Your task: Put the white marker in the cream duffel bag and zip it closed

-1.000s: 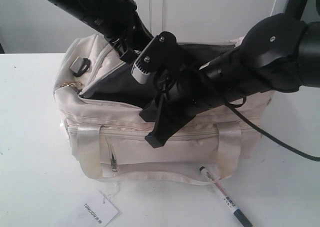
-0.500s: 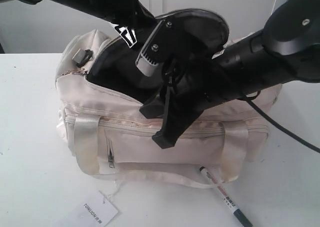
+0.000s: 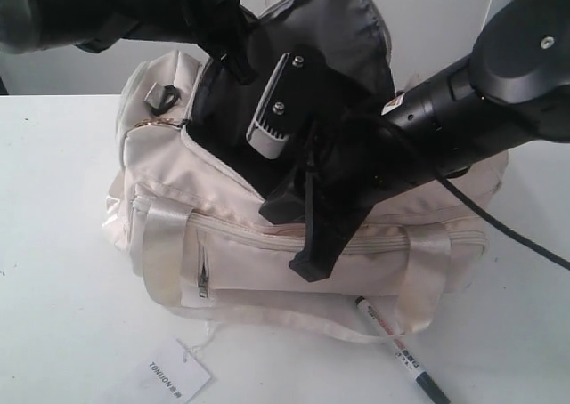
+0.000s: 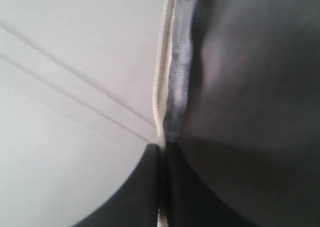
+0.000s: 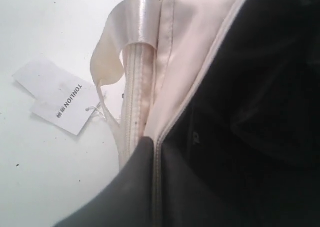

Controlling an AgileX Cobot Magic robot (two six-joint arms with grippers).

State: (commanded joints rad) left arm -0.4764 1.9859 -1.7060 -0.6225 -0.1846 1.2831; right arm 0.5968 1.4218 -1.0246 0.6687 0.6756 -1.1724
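Diagonally lies white marker (image 3: 396, 344), cap toward camera; left claw (image 4: 161, 152), right claw (image 5: 155, 143) clamped on cream duffel bag (image 3: 267, 263).

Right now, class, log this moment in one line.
cream duffel bag: open | left fingers: shut on its raised flap | right fingers: shut on its front rim | white marker: on table outside

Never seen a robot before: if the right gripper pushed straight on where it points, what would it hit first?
Probably the cream duffel bag itself: the right gripper, shut on its rim, points down its front wall toward the satin handle, then the table. Depth is unclear.
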